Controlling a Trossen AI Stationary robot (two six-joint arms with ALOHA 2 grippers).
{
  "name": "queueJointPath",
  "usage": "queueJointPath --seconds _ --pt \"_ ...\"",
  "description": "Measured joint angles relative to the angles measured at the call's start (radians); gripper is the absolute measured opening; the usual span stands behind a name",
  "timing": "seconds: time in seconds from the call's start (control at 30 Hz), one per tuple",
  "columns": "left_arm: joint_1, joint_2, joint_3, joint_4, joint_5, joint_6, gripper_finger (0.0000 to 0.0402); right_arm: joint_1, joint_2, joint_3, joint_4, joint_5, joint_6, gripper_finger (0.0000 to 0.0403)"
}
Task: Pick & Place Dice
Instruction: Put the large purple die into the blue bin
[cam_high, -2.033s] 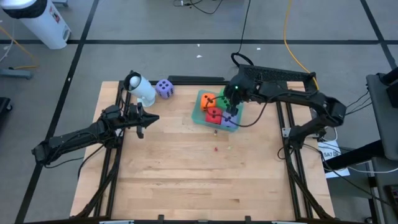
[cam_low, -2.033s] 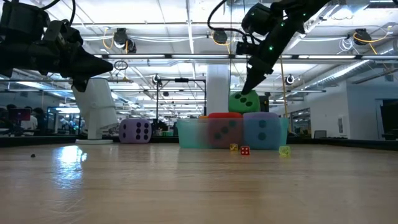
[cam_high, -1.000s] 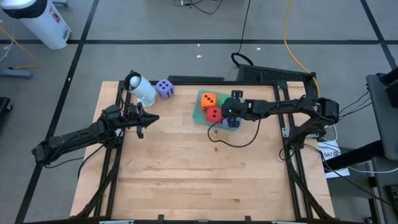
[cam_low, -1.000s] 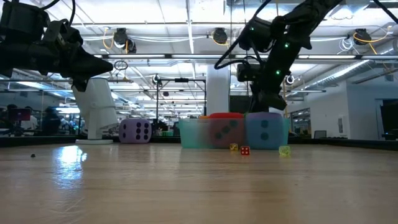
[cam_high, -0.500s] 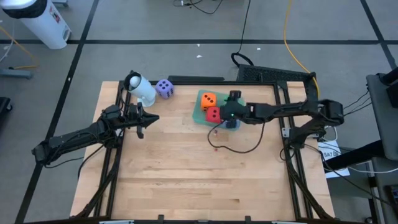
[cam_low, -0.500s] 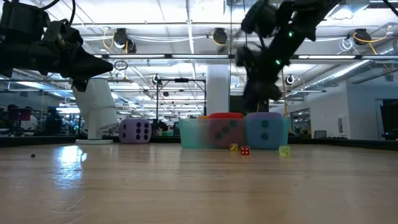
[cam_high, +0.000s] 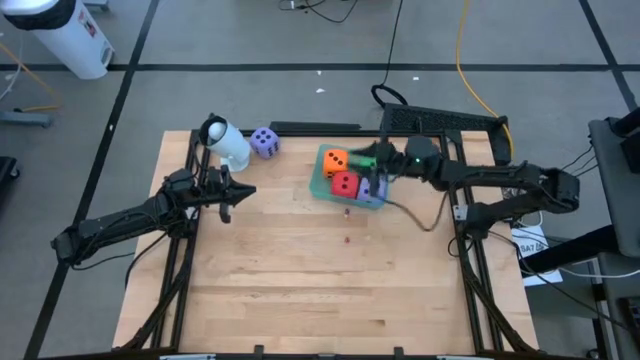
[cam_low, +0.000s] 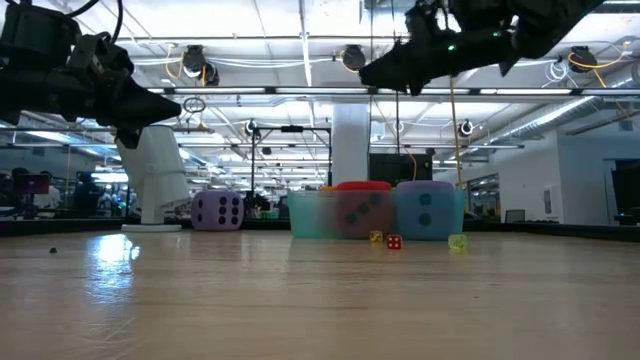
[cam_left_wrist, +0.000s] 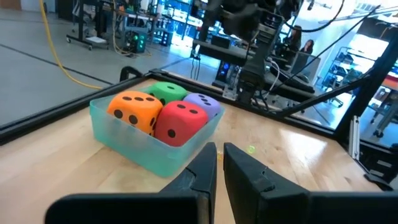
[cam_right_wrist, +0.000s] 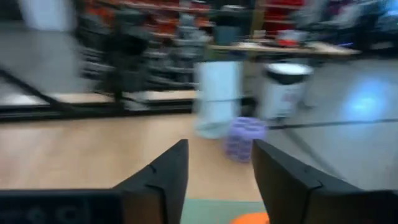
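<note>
A teal tray (cam_high: 318, 188) at the table's far middle holds an orange die (cam_high: 335, 160), a red die (cam_high: 345, 183), a purple die (cam_high: 372, 188) and a green die (cam_left_wrist: 166, 92). A second purple die (cam_high: 264, 142) rests on the table at the far left. My right gripper (cam_high: 362, 158) is open and empty, high above the tray's far side (cam_low: 368, 73), about level and pointing toward the table's left. My left gripper (cam_high: 240, 191) is shut and empty, raised over the table's left part, pointing toward the tray.
A white cylinder-shaped object (cam_high: 228, 143) stands beside the loose purple die. A few tiny dice, red (cam_low: 394, 241) and yellow (cam_low: 457, 241), lie on the wood just in front of the tray. The near half of the table (cam_high: 320, 290) is bare wood.
My right gripper has risen from above the tray, where it slanted down with its fingertips at the top of the green die. Its fingers have moved a little toward the table's left and it has tipped up to about level. The green die stays in the tray.
</note>
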Motion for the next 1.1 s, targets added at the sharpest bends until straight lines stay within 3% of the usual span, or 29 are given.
queueJointPath --seconds 0.17,0.33,0.5,0.67,0.87,0.97,1.1 --pt "0.000 0.002 0.000 -0.001 0.000 0.001 0.0037 0.045 0.003 -0.050 -0.036 -0.051 -0.055 0.0099" --pt "0.000 0.000 0.000 -0.002 -0.003 0.006 0.0037 0.051 0.000 -0.094 0.063 -0.072 -0.092 0.0057" --pt "0.000 0.000 0.000 -0.003 -0.003 0.008 0.0037 0.059 0.001 -0.109 0.094 -0.070 -0.120 0.0059" --pt "0.000 0.000 0.000 -0.003 -0.004 0.010 0.0037 0.066 0.001 -0.109 0.066 0.027 -0.097 0.0072" --pt "0.000 0.000 0.000 -0.004 -0.002 0.004 0.0037 0.087 0.001 -0.109 0.031 0.007 -0.059 0.0019" --pt "0.000 0.000 0.000 -0.006 0.041 0.040 0.0037 0.113 0.001 -0.109 0.020 0.008 -0.041 0.0005" --pt "-0.017 0.000 0.000 -0.053 0.159 0.203 0.0020 0.189 0.001 -0.109 0.021 0.006 -0.016 0.0014"
